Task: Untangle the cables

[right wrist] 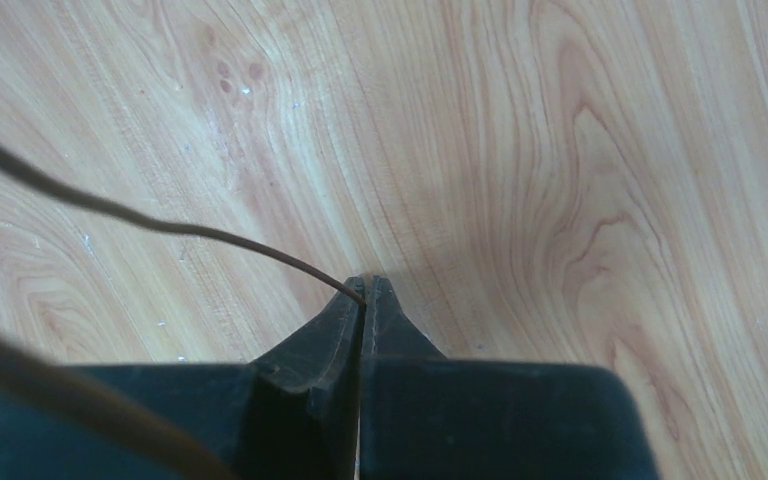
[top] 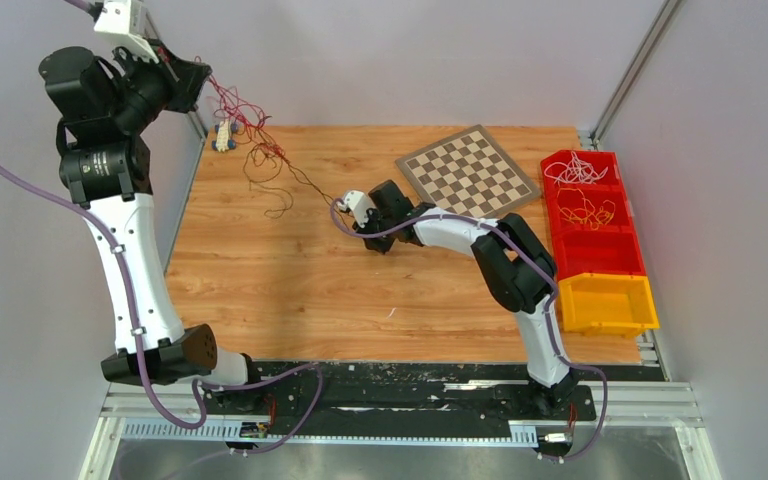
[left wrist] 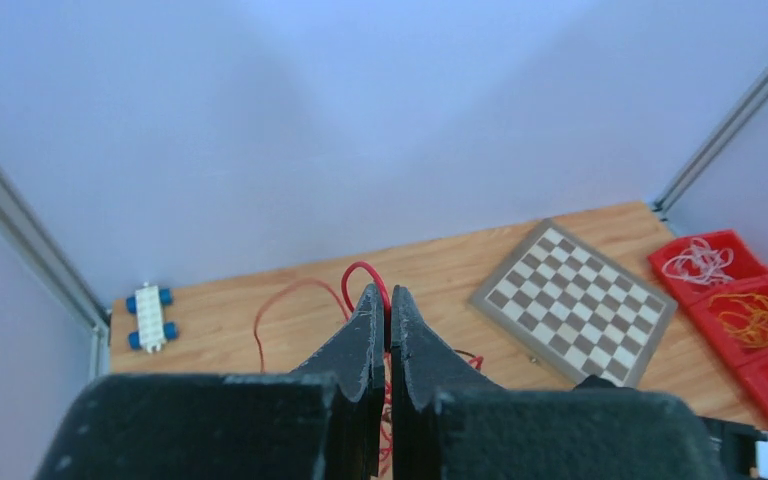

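Note:
A tangle of thin red and dark brown cables (top: 256, 140) hangs stretched over the table's far left. My left gripper (top: 203, 75) is raised high at the back left, shut on a red cable (left wrist: 368, 272) that loops past its tips (left wrist: 388, 300). My right gripper (top: 345, 203) is low over the table's middle, shut on the end of a dark brown cable (right wrist: 175, 228) right at its tips (right wrist: 364, 290). The brown cable (top: 310, 184) runs taut from it up to the tangle.
A chessboard (top: 468, 170) lies at the back centre. Red bins at the right hold white cables (top: 574, 170) and yellow-orange cables (top: 587, 210); a yellow bin (top: 606, 303) is nearer. A white block with blue caps (top: 224, 134) sits at the back left.

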`<move>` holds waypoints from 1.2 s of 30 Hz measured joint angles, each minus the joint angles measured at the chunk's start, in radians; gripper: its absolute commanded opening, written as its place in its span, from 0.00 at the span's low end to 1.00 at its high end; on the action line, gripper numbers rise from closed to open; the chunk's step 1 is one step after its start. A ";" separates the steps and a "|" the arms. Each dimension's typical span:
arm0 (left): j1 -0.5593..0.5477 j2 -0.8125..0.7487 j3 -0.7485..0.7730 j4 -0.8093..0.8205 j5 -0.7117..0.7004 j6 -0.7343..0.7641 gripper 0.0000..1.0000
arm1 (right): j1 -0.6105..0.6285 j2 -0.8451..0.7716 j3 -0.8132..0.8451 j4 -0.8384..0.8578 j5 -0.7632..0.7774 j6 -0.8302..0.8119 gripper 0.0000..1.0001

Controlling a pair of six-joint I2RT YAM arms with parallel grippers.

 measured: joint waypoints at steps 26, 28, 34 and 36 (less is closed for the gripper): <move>-0.211 -0.142 -0.704 0.247 0.333 -0.340 0.00 | -0.078 -0.311 0.370 -0.130 -0.415 0.153 0.77; -0.216 -0.142 -0.708 0.258 0.342 -0.354 0.00 | -0.078 -0.292 0.370 -0.098 -0.419 0.175 0.76; -0.236 -0.142 -0.712 0.276 0.367 -0.373 0.00 | -0.071 -0.176 0.374 -0.052 -0.444 0.246 0.66; -0.241 -0.142 -0.715 0.280 0.372 -0.375 0.00 | -0.063 -0.138 0.374 -0.052 -0.443 0.255 0.57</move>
